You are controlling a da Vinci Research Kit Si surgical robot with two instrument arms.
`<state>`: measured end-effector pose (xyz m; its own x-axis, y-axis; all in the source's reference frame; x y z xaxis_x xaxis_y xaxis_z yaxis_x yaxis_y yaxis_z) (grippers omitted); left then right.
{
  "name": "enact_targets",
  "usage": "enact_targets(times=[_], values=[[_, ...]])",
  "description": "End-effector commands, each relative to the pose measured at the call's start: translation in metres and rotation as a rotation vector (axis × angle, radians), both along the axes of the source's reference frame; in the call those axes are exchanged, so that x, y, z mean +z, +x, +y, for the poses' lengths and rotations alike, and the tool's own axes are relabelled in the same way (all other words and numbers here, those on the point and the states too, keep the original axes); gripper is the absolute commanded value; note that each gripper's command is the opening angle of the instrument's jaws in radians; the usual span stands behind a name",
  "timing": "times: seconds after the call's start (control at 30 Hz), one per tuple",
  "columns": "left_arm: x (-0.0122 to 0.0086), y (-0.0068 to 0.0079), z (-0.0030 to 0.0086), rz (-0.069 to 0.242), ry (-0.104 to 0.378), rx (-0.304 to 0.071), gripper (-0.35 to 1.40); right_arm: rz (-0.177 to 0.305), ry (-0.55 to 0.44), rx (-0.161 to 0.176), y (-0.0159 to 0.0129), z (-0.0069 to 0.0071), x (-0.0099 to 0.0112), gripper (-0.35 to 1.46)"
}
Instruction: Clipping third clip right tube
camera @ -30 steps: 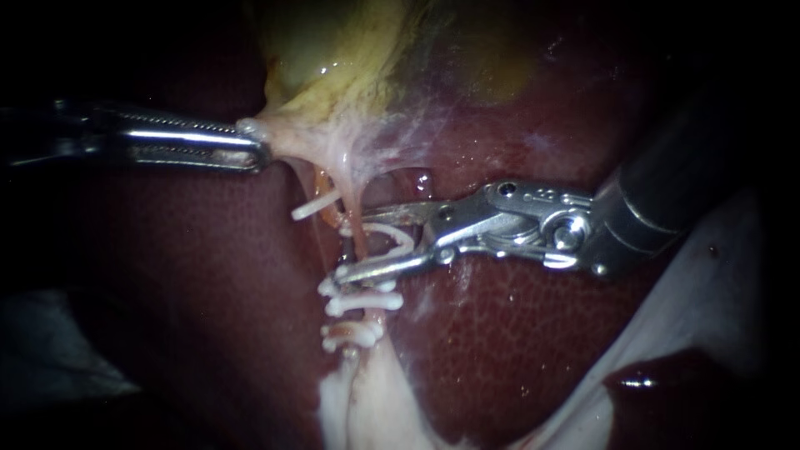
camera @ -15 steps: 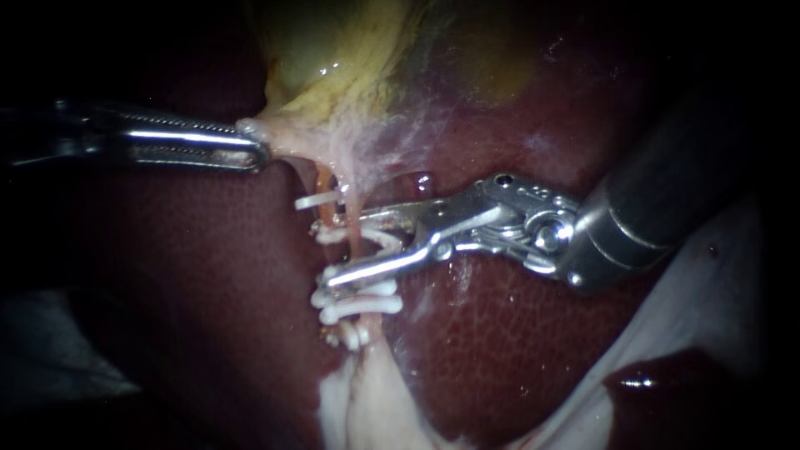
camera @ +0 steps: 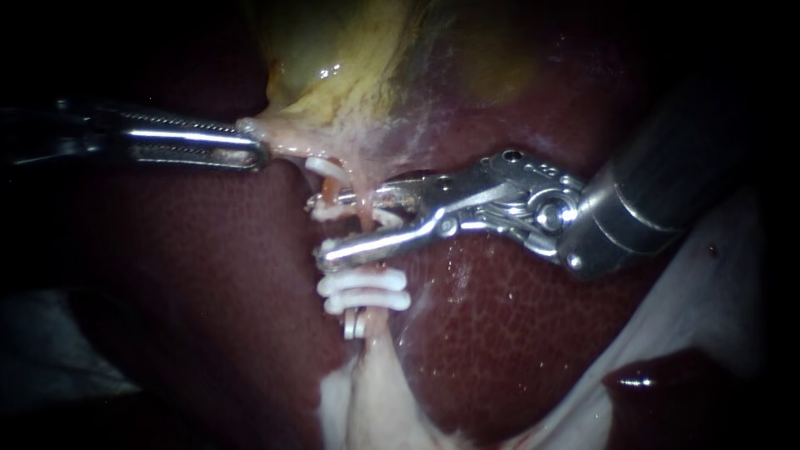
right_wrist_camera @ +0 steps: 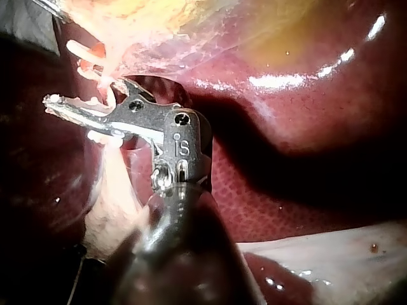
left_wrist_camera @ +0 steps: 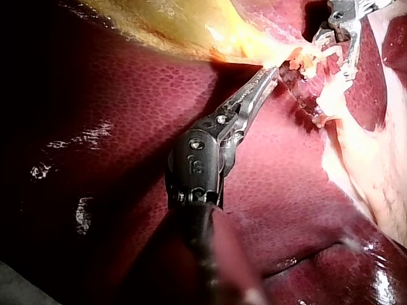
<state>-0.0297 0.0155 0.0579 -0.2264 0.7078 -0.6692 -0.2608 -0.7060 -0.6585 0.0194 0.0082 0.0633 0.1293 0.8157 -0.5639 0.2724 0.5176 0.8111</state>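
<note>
Left instrument (camera: 254, 150): reached in from the left. I had its hand clamped on pale tissue at the neck of the gallbladder (camera: 333, 58), and that tissue stood taut.
Right instrument (camera: 333, 227): hand only partly apart, astride the right tube. Both jaws bore on the white clip seated between them, so the hand was clamped on it.
Clip (camera: 385, 220): sat inside the jaws, its legs round the right tube and not closed flat.
Right tube (camera: 365, 232): pinkish, ran from the gallbladder neck down between the jaws.
Set clips (camera: 364, 292): two white ones on that tube, just below the lower jaw.
Left tube (camera: 327, 179): orange, just beside the right tube.
Liver (camera: 517, 333): dark red, under everything.
</note>
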Motion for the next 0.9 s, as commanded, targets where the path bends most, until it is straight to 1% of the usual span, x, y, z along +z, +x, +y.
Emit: enact_targets(times=[0.03,0.13,0.2,0.33,0.43,0.63,0.9], values=[[0.0001,0.0001,0.0000,0.000,0.000,-0.001,-0.35,0.000,0.007,-0.005,0.0000,-0.0001,-0.0001,0.40],[0.0003,0.0003,0.0001,0.000,-0.006,0.002,-0.35,0.004,0.012,-0.015,-0.0003,-0.0004,-0.0002,0.39],[0.0004,0.0003,0.0001,0.002,-0.005,0.004,-0.35,0.013,0.019,-0.028,-0.0005,-0.0007,-0.0004,0.39],[0.0005,0.0004,0.0001,0.002,-0.005,0.005,-0.35,0.023,0.020,-0.069,-0.0009,-0.0011,-0.0006,0.39],[0.0005,0.0004,0.0001,0.002,-0.005,0.005,-0.35,0.021,0.020,-0.096,-0.0010,-0.0014,-0.0007,0.39],[0.0006,0.0004,0.0002,0.002,-0.005,0.005,-0.35,0.030,0.028,-0.118,-0.0006,-0.0022,-0.0011,0.39],[0.0008,0.0004,0.0003,0.001,0.000,0.003,-0.35,0.052,0.037,-0.174,0.0001,-0.0037,-0.0019,0.38]])
